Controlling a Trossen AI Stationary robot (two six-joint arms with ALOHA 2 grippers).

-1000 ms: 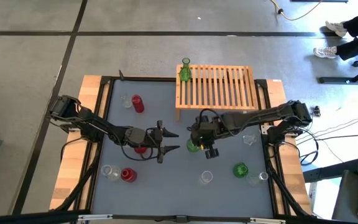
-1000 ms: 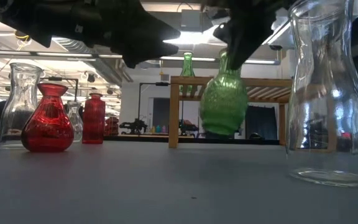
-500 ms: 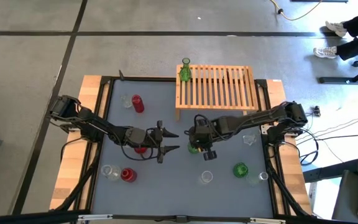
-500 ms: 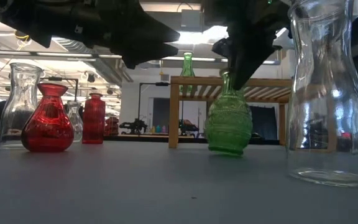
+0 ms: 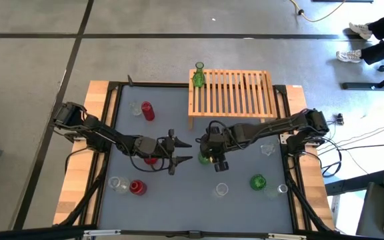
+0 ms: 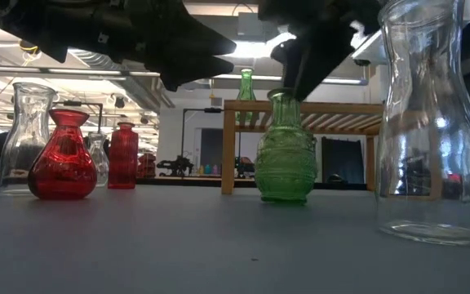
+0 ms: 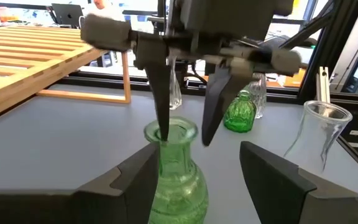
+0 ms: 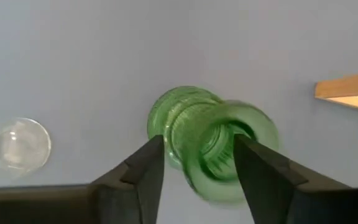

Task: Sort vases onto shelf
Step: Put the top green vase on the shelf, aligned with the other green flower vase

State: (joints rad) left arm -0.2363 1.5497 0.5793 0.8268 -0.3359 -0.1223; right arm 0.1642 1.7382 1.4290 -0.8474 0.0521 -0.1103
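A green bottle-necked vase (image 5: 207, 157) stands upright on its base on the grey table top (image 6: 285, 159). My right gripper (image 5: 210, 148) hangs over it, open and pointing down, one finger over or in the vase's mouth (image 8: 238, 146), the other outside it. My left gripper (image 5: 187, 151) is open and holds nothing. It hovers level just left of the vase, its fingers pointing at it (image 7: 173, 174). A tall green vase (image 5: 198, 75) stands on the far left corner of the slatted wooden shelf (image 5: 235, 93). My right gripper has one fingertip (image 7: 161, 127) right at the rim of the green vase's mouth (image 7: 178, 132); I cannot tell whether it touches. The other finger (image 7: 211, 118) stands apart from the vase.
A red vase (image 5: 151, 159) sits under my left arm. A red bottle (image 5: 148, 111) and a clear vase (image 5: 136, 108) stand far left, a red squat vase (image 5: 137, 187) and a clear one (image 5: 118, 183) near left. A green squat vase (image 5: 258, 181) and several clear vases are near right.
My right gripper has carried the green vase, lifted and tilted, down and a little toward the table's left. It set the vase upright on the table, then opened and let go. The fingers now stand up at the mouth.
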